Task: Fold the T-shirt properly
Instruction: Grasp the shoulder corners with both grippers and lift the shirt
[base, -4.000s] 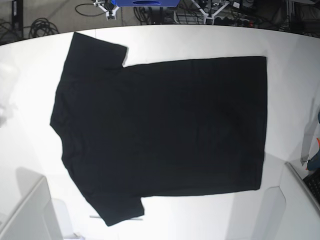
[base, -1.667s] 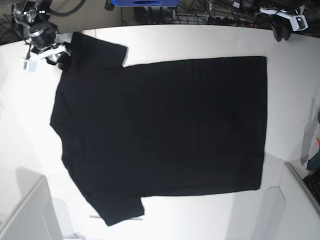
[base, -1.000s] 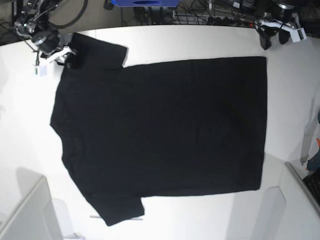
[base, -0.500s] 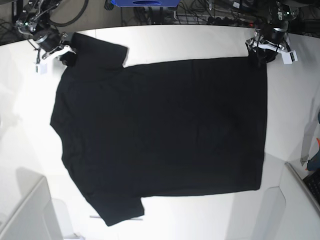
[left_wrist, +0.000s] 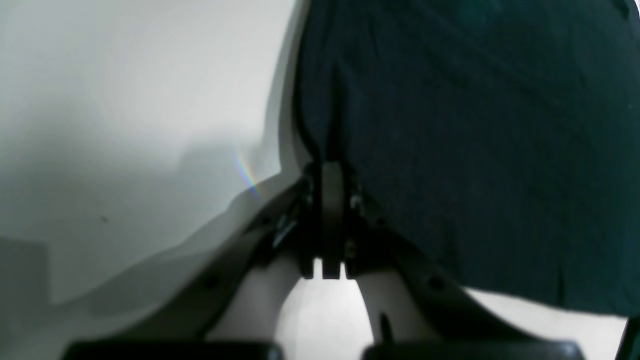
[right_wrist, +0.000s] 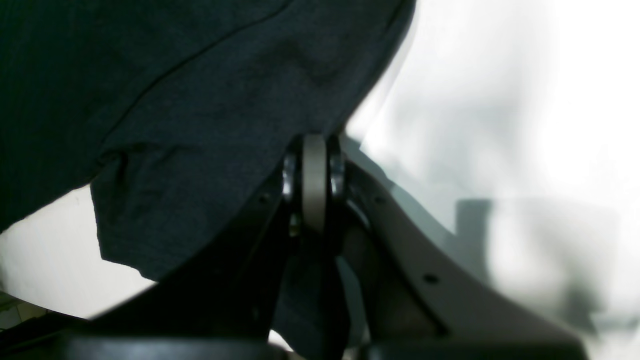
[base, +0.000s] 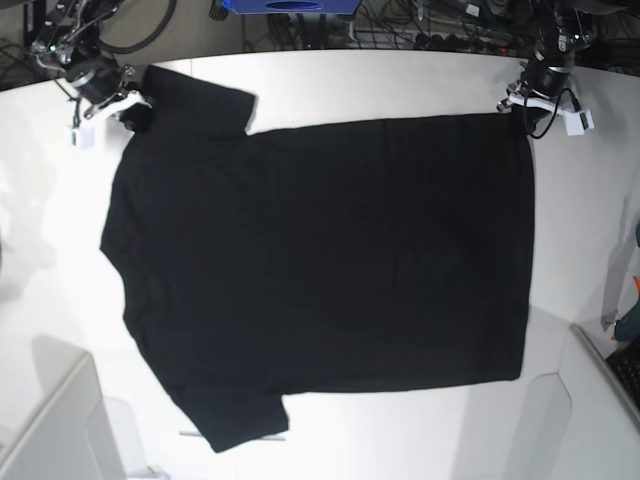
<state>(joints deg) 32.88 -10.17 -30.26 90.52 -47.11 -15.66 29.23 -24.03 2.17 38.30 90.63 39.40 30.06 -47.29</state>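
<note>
The black T-shirt (base: 330, 270) lies spread flat on the white table (base: 400, 80), plain side up, collar to the left and hem to the right. No print shows. My right gripper (base: 133, 105) is at the far-left shoulder edge. In the right wrist view it (right_wrist: 314, 142) is shut on a lifted fold of the cloth (right_wrist: 175, 100). My left gripper (base: 522, 106) is at the far-right hem corner. In the left wrist view it (left_wrist: 327, 167) is shut on the edge of the cloth (left_wrist: 475, 150).
White box-like shapes stand at the near-left corner (base: 55, 430) and near-right corner (base: 590, 400). Cables and a blue object (base: 290, 5) lie beyond the table's far edge. A thin pale strip (base: 612, 280) hangs at the right edge.
Both arms came into view. My right gripper settled on the far shoulder edge. My left gripper came in from beyond the far-right edge onto the hem corner.
</note>
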